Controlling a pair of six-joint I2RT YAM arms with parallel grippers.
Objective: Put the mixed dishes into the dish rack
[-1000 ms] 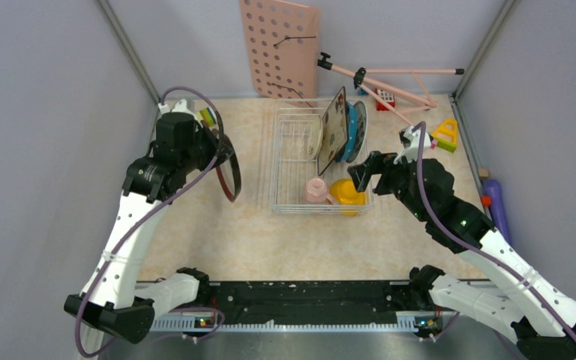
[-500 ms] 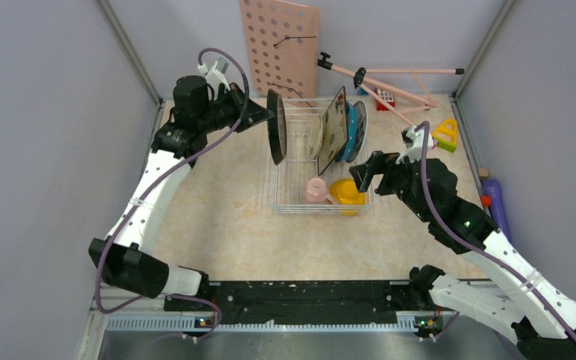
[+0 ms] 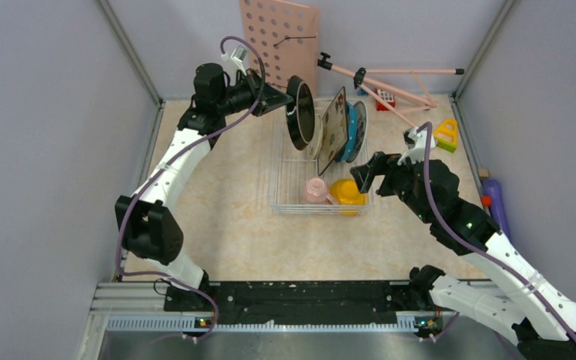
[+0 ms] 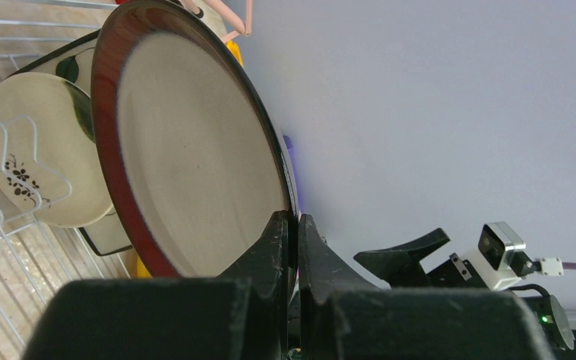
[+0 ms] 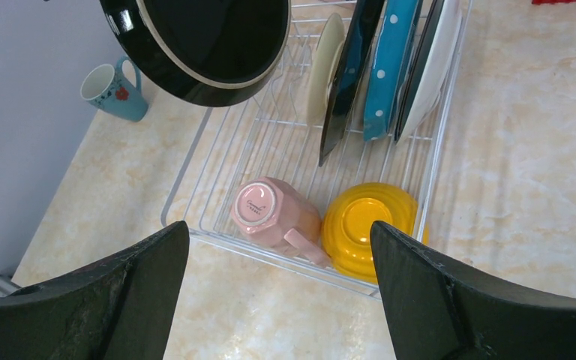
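Observation:
My left gripper [image 3: 288, 102] is shut on the edge of the brown-rimmed cream plate [image 3: 301, 114], holding it upright in the air over the back left part of the dish rack [image 3: 276, 174]. In the left wrist view the fingers [image 4: 276, 240] pinch its rim [image 4: 195, 150]. Upright in the rack stand the round white patterned plate [image 4: 30, 150], the square flowered plate [image 3: 335, 129] and the teal dotted plate [image 3: 353, 132]. The pink mug [image 5: 274, 212] and yellow bowl [image 5: 367, 225] lie upside down at the rack's front. The teal mug [image 5: 112, 91] stands on the table, left of the rack. My right gripper [image 3: 361, 174] hangs open and empty by the rack's front right corner.
A pink pegboard [image 3: 279, 45] leans on the back wall, beside a pink folding stand [image 3: 390, 82]. Toy blocks [image 3: 445, 135] and a purple object [image 3: 497, 206] lie along the right side. Another pale plate [image 5: 435, 67] stands at the rack's right end.
The left arm has swung the brown-rimmed plate from the left of the table to the back and then right, over the rack's rear. The right arm has stayed put.

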